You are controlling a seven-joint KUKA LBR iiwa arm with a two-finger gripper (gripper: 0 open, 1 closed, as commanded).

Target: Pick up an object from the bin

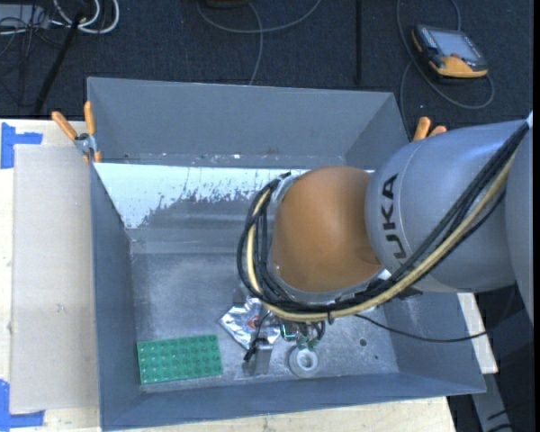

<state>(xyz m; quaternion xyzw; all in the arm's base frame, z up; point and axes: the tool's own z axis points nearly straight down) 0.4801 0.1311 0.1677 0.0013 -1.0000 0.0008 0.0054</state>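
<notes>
The gripper [270, 338] is seen low in the bin [162, 268], under the orange wrist cover [319, 228]. Whether it is wide or narrow cannot be told. A crumpled silver foil piece [238, 320] lies right against its left side in the view. A white ring [303, 361] lies just beside it on the lower right, and a green studded plate [180, 359] lies farther left. If only an edge is caught, the foil may be crushed or may slip free. The ring may also be knocked aside.
</notes>
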